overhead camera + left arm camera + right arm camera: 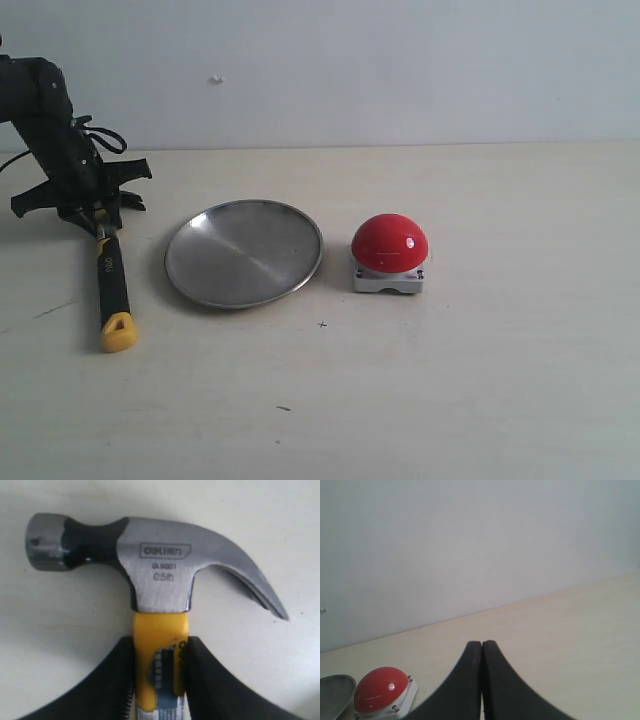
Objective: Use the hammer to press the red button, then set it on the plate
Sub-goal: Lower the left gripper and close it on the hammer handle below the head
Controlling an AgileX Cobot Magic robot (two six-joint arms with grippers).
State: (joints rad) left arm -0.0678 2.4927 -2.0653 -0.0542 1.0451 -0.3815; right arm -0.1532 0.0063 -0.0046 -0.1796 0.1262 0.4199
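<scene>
The hammer (pixel 112 280) lies on the table at the left, with its black handle and yellow end toward the front. My left gripper (pixel 100 222) is down over its head end. In the left wrist view the fingers press both sides of the yellow neck, so my left gripper (pixel 159 652) is shut on the hammer (pixel 160 575). The silver plate (pixel 243 252) sits just right of the hammer, holding nothing. The red button (pixel 389 243) stands right of the plate. My right gripper (pixel 482 647) is shut with nothing in it, out of the exterior view; the red button (pixel 380 690) and the plate's rim (pixel 335 687) show beside it.
A pale wooden table (pixel 480 380) runs to a white wall (pixel 400 70) at the back. The left arm's black body and cables (pixel 45 110) rise at the far left edge.
</scene>
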